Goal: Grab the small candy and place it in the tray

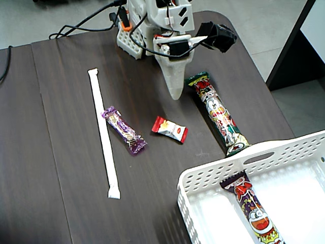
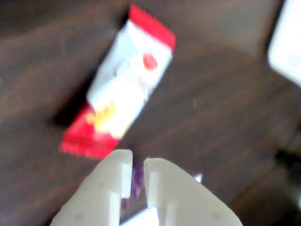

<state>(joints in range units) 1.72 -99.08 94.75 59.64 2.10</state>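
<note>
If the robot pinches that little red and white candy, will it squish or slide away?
The small candy looks light and lies flat, so it probably won't roll. Its glossy wrapper might slip on the table. The crimped red ends would likely bend easily.

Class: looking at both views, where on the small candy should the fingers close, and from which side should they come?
Grip the candy across its plump white middle, coming down from above. It lies flat on the table with clear space on both long sides; its red crimped ends are thin and would probably slip. The gripper, nearly shut, must open first and turn to span the short width.
</note>
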